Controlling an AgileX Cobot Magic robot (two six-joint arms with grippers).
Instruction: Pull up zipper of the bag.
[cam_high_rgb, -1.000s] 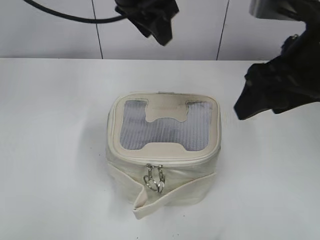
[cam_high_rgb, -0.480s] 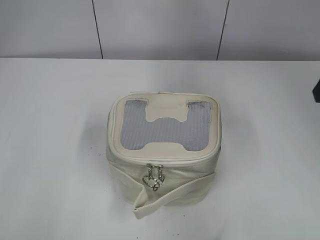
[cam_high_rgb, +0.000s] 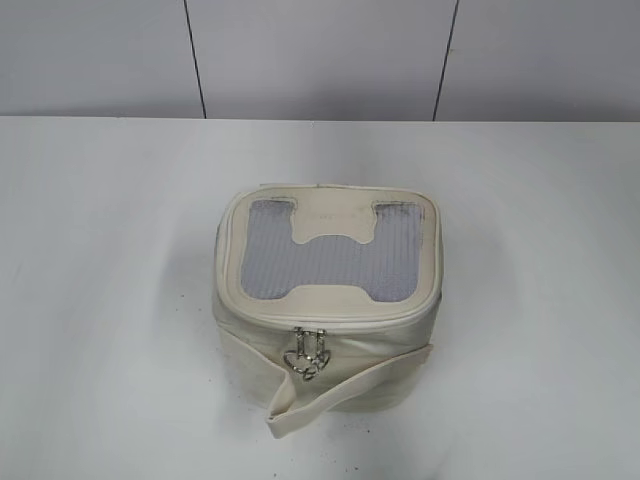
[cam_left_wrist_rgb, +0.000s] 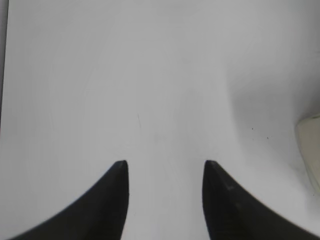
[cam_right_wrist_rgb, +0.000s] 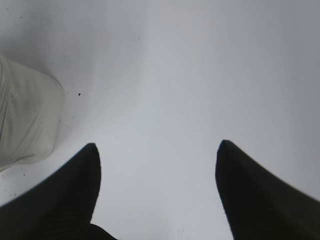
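The cream-white bag (cam_high_rgb: 330, 350) stands in the middle of the white table, its cream top with the grey H-shaped mesh window facing up. The zipper (cam_high_rgb: 330, 318) runs round the top rim, and its silver pulls with round rings (cam_high_rgb: 308, 355) hang at the front. A loose strap band (cam_high_rgb: 340, 392) droops across the front. Neither arm shows in the exterior view. My left gripper (cam_left_wrist_rgb: 165, 165) is open over bare table, with a sliver of the bag (cam_left_wrist_rgb: 311, 145) at the right edge. My right gripper (cam_right_wrist_rgb: 157, 147) is open over bare table, with the bag (cam_right_wrist_rgb: 25, 120) at its left.
The white table (cam_high_rgb: 100, 300) spreads on all sides of the bag. A grey panelled wall (cam_high_rgb: 320, 60) stands behind the table's far edge.
Both arms, seen at the top and right of the exterior view a second ago, have withdrawn out of that view. The bag stays in place; the pulls hang slightly differently.
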